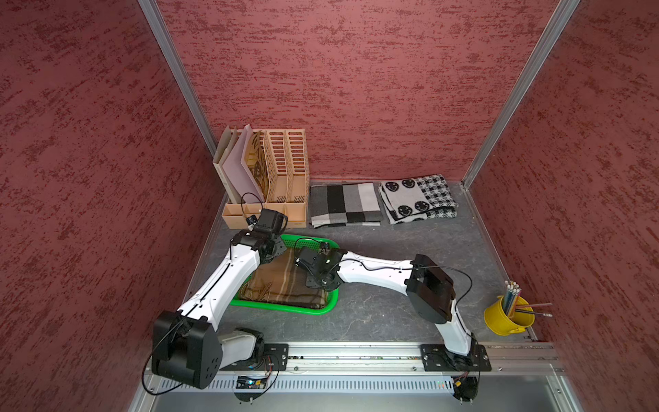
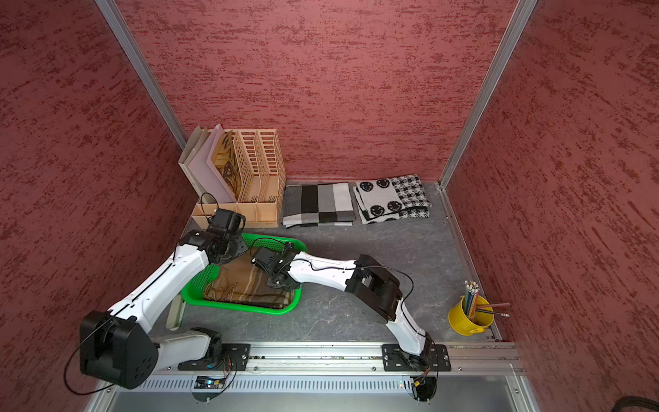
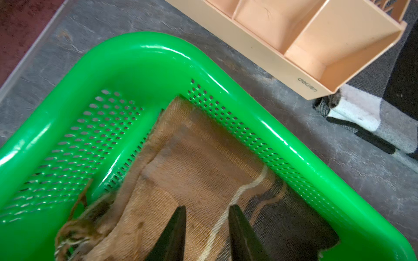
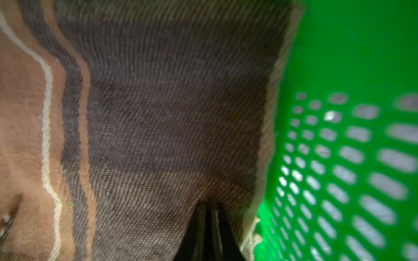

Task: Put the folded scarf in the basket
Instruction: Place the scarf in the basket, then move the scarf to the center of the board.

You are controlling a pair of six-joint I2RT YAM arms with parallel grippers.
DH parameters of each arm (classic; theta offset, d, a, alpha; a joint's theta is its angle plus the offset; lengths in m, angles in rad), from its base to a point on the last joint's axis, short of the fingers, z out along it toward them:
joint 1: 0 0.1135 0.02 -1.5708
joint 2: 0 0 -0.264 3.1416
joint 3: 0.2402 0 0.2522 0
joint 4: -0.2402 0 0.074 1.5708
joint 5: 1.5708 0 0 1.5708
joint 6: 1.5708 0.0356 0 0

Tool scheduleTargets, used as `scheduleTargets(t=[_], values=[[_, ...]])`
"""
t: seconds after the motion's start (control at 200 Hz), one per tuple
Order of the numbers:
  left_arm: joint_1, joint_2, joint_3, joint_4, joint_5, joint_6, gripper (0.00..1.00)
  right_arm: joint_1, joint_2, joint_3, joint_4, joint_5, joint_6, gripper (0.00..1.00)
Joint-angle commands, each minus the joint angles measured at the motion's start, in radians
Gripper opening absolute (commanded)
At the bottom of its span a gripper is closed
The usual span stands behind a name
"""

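**Room.** Three red textured wall panels (image 1: 356, 89) joined by aluminium corner posts.

**Surface.** Dark grey, slate-patterned surface (image 1: 392, 314).

**Landmark.** Tan slotted plastic file organiser (image 1: 285, 167), upright in a back corner and holding folders.

**Task items.**
- Shallow bright green perforated plastic basket (image 1: 285, 309), just in front of the organiser and not touching it.
- Folded brown scarf with pale and dark stripes (image 1: 285, 285), lying flat inside the basket. One corner is tucked into the basket corner nearest the organiser. The stripes run away from the organiser, and the fringed end lies on the side beneath the left arm. The arms cover too much to tell its long axis for certain.

**Arms.**
- Left gripper (image 3: 205, 208): over the scarf at the basket end nearest the organiser. Its fingers (image 3: 176, 230) are spread, with bare cloth between them.
- Right gripper (image 4: 209, 208): further from the organiser. Its fingers are clenched together with the tips against the dark stripe. Whether they pinch a fold cannot be told.

**Other stock.**
- Folded grey, black and white checked scarf (image 1: 344, 205), just beside the organiser.
- Folded white scarf with black smiley faces (image 1: 417, 199), beyond the checked scarf.
- Small yellow metal bucket of pencils (image 1: 506, 319), well apart from the organiser at the opposite front corner.
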Motion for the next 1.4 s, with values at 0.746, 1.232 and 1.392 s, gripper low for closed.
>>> scheduleTargets(t=[0.746, 1.232, 1.392], values=[[-0.285, -0.028, 0.198, 0.108, 0.075, -0.081, 0.44, -0.561, -0.662, -0.368, 0.072, 0.039, -0.274, 0.63], [-0.554, 0.17, 0.269, 0.296, 0.126, -0.128, 0.46, -0.901, -0.175, 0.007, 0.041, 0.057, -0.761, 0.7], [-0.554, 0.17, 0.269, 0.278, 0.117, -0.122, 0.46, -0.88, 0.009, 0.181, -0.034, 0.127, -0.872, 0.89]])
